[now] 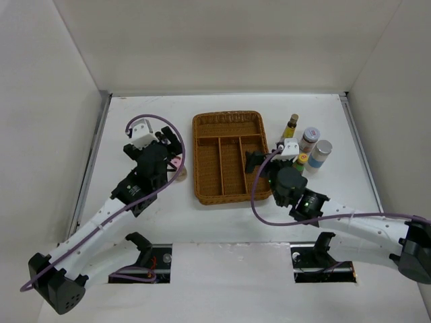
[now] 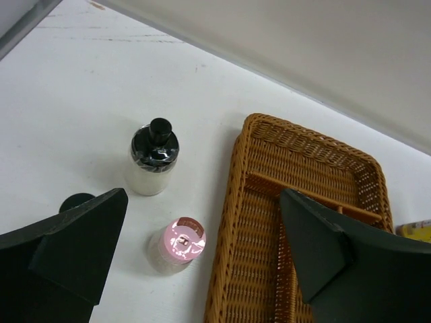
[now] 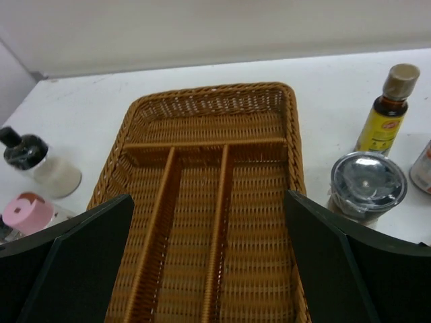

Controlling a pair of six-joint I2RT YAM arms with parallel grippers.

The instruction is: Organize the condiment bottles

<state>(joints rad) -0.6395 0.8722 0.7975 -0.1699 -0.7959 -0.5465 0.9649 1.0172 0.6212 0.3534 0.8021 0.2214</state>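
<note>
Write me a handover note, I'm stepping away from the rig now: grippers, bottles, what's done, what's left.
Left gripper: open, empty, over the pink-capped jar. The black-capped bottle stands next to it, left of the wicker tray.
Right gripper: open, empty, over the tray.
Right of the tray: yellow bottle, silver-lidded jar, grey-capped bottle, and others beside them.
Done: nothing, the tray holds no bottles.
Left: every bottle.
</note>
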